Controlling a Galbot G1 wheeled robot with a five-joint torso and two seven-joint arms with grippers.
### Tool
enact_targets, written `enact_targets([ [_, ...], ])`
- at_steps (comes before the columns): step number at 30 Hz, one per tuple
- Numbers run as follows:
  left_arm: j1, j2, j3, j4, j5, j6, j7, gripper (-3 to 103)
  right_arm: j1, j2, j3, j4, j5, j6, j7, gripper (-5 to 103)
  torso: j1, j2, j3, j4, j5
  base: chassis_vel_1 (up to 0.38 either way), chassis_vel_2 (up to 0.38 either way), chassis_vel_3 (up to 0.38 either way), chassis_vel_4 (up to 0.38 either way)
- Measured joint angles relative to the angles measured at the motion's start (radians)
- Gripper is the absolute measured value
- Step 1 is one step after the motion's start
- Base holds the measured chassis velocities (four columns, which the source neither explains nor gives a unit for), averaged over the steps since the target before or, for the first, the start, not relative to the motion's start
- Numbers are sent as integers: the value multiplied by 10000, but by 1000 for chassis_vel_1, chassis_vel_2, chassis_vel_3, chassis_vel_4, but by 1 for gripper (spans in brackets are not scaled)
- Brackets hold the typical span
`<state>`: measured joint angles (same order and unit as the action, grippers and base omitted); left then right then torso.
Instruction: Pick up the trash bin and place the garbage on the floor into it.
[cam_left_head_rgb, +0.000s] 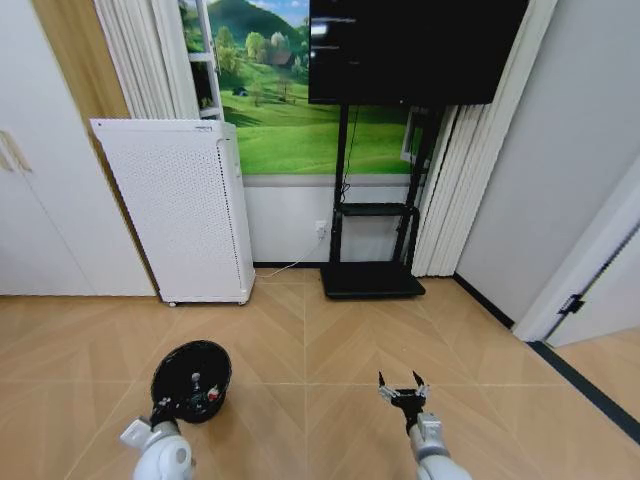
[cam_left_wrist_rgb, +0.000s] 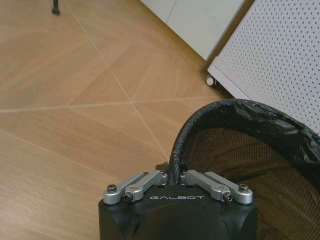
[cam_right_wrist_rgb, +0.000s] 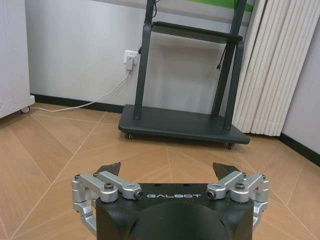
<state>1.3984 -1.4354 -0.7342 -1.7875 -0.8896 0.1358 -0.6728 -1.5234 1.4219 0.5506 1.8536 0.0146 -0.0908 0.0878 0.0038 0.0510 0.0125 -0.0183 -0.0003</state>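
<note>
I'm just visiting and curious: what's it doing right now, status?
Left gripper shut on trash bin rim, garbage inside. Right gripper open, empty, over floor. Nothing in the way.

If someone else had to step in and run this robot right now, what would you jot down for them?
Left end effector: shut on the rim of the trash bin, held low on the robot's left.
Right end effector: open, empty, low over the floor.
Garbage: small pieces already lie inside the bin.
Done: bin gripped, some garbage in.
Left: no litter on the visible floor; check beyond it.
</note>
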Motion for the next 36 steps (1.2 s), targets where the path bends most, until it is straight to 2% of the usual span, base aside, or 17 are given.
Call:
enact_targets([
  [2, -135, 502, -14, 315, -1384, 178, 443, 4, 29, 5, -56, -164, -104, 58, -21, 100, 0, 0, 0, 1, 3, 0, 0, 0, 0],
  [3, -135, 502, -14, 315, -1384, 178, 443, 4, 29, 5, -56, -164, -104, 58, -21, 100, 0, 0, 0, 1, 3, 0, 0, 0, 0],
  [4, -242, 558, -101, 316, -1850, 391, 471, 4, 54, 8, -73, -216, -129, 69, -23, 100, 1, 0, 0, 0, 2, 0, 0, 0, 0],
  [6, -457, 517, -282, 349, -2047, 613, 436, 4, 98, 23, -86, -287, -166, 83, -26, 100, 0, 0, 0, 0, 1, 0, 0, 0, 0],
  [10, -1032, 362, -654, 542, -2050, 972, 154, 4, 165, 69, -112, -417, -241, 126, -30, 100, 0, 0, 1, 0, 4, 0, 0, 0, 0],
  [13, -1679, 442, -805, 779, -2369, 1164, -648, 4, 205, 130, -135, -536, -288, 155, -34, 100, 1, 0, 1, -1, 4, 0, 0, 0, 0],
  [14, -1679, 442, -805, 779, -2369, 1164, -648, 4, 205, 130, -135, -536, -288, 155, -34, 100, 1, 0, 1, -1, 4, 0, 0, 0, 0],
  [17, -2338, 486, -899, 1261, -2629, 1221, -1371, 4, 293, 194, -176, -710, -382, 199, -40, 100, 1, 0, 1, 0, 3, 0, 0, 0, 0],
  [19, -2438, 474, -917, 1338, -2701, 1246, -1522, 4, 315, 205, -185, -736, -399, 203, -40, 100, 0, 0, 1, 0, 3, 0, 0, 0, 0],
  [21, -2668, 487, -932, 1539, -3108, 1367, -1856, 4, 396, 228, -223, -826, -446, 213, -43, 100, 1, 0, 1, -1, 2, 0, 0, 0, 0],
  [24, -2734, 572, -888, 1647, -3299, 1505, -1846, 4, 447, 240, -247, -882, -468, 228, -45, 100, 1, 0, 1, -1, 2, 0, 0, 0, 0],
  [28, -2853, 643, -871, 1738, -3450, 2117, -1435, 4, 513, 238, -267, -994, -533, 278, -50, 100, 1, 0, 1, 2, 1, 0, 0, 0, 0],
  [33, -3284, 589, -756, 2028, -3360, 2217, -2162, 4, 522, 215, -215, -1103, -653, 396, -158, 100, 1, 0, 1, 0, 2, 0, 0, 0, 0],
  [36, -3580, 594, -601, 2312, -3168, 1935, -2686, 4, 483, 207, -148, -1145, -646, 470, -181, 100, 1, 0, 1, 0, 4, 0, 0, 0, 0],
])
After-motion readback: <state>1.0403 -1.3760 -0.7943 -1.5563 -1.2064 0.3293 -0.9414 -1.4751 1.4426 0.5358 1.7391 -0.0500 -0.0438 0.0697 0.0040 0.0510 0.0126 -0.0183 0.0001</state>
